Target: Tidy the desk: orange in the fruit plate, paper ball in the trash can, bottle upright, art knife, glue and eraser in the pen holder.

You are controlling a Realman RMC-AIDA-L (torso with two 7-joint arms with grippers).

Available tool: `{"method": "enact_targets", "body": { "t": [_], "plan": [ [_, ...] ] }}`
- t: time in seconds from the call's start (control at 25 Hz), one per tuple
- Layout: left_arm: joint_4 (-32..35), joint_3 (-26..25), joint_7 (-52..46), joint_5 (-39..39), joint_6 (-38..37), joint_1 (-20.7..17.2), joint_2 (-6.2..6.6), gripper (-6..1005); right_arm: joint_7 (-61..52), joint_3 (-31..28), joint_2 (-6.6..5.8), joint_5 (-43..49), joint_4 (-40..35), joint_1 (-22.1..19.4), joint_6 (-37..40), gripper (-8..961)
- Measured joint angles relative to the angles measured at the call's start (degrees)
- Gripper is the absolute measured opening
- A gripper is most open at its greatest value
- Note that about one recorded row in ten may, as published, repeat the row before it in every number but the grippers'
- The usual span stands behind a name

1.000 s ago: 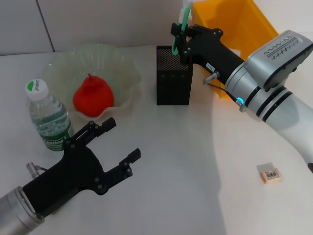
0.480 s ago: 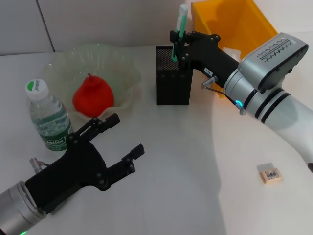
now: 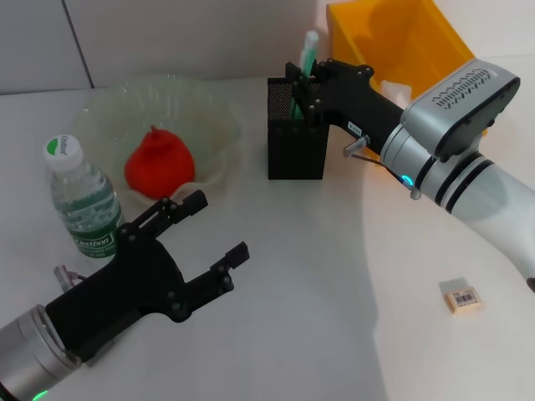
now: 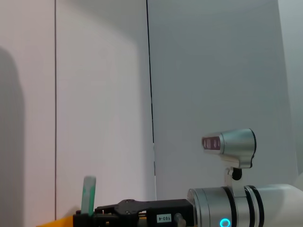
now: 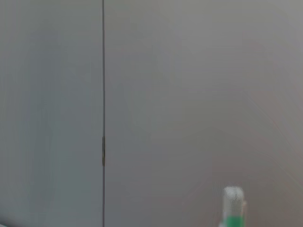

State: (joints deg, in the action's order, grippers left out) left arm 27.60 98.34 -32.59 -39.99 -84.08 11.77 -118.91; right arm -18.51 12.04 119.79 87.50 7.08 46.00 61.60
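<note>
White tabletop (image 3: 334,276) under grey wall panels (image 4: 213,71) carries a black mesh pen holder (image 3: 297,142) into which the right gripper (image 3: 303,90), closed on a green-and-white glue stick (image 3: 308,52), reaches, while the left gripper (image 3: 205,230) hovers wide near the upright clear plastic bottle (image 3: 79,200).

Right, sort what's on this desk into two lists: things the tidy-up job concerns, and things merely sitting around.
Job:
- green-and-white tool, held by the right gripper, going into the pen holder
- eraser, lying on the desk
- orange, in the fruit plate
- bottle, upright
- yellow bin

Lying about:
- nothing else visible; left gripper open, idle
</note>
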Motion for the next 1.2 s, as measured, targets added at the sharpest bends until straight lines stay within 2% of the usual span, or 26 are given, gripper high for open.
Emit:
{"method": "enact_targets", "body": {
  "t": [0.2,0.48,0.64,0.72,0.76,0.84,0.88,0.92,0.96,1.0,1.08,1.12,1.16,1.2],
  "plan": [
    [0.00,0.08,-0.02,-0.01,0.13,0.26,-0.04,773,0.00,0.00,-0.05,0.66,-0.12,0.43,-0.54,318],
    [0.00,0.09,-0.02,0.00,0.00,0.27,-0.11,773,-0.44,-0.50,-0.16,0.66,-0.14,0.45,0.29,443],
    [0.00,0.10,-0.02,0.01,-0.14,0.10,0.03,773,-2.66,-0.52,-0.35,0.67,-0.61,-0.76,5.12,514],
    [0.01,0.10,0.08,-0.25,-0.63,-0.01,0.21,773,-9.73,0.32,-0.52,0.67,-3.83,-2.61,10.99,609],
    [0.00,0.09,0.10,-0.28,-0.67,-0.01,0.22,773,-9.73,0.32,-0.52,0.67,-3.83,-2.61,10.99,656],
    [0.00,0.09,0.25,-0.69,-1.26,-0.02,0.38,773,-18.51,2.63,-0.52,0.68,-9.15,-3.78,14.33,751],
    [0.00,0.09,0.24,-0.99,-1.64,-0.03,0.44,773,-23.82,4.93,-0.53,0.66,-13.14,-4.30,15.56,756],
    [0.00,0.09,0.19,-1.16,-1.81,-0.04,0.47,773,-33.46,10.91,-0.53,0.70,-20.82,-5.09,16.02,762],
    [0.00,0.09,0.13,-1.24,-1.90,-0.06,0.50,773,-33.46,10.91,-0.53,0.70,-20.82,-5.09,16.02,767],
    [0.00,0.09,0.10,-1.29,-1.95,-0.09,0.52,773,-40.04,15.69,-0.55,0.96,-25.74,-5.79,15.93,772],
    [-0.01,0.09,0.08,-1.51,-1.99,-0.19,0.57,773,-53.85,25.88,-0.62,3.37,-38.48,-8.05,15.41,783],
    [-0.12,0.07,0.07,-1.68,-2.02,-0.24,0.60,773,-65.92,33.74,-0.99,8.87,-51.12,-10.35,15.44,784],
    [-0.34,0.00,0.07,-1.93,-2.03,-0.25,0.62,773,-65.92,33.74,-0.99,8.87,-51.12,-10.35,15.44,784],
    [-0.51,-0.12,0.08,-2.13,-2.04,-0.25,0.61,773,-73.00,37.01,-1.34,13.43,-58.27,-11.30,15.83,784]
  ]
}}
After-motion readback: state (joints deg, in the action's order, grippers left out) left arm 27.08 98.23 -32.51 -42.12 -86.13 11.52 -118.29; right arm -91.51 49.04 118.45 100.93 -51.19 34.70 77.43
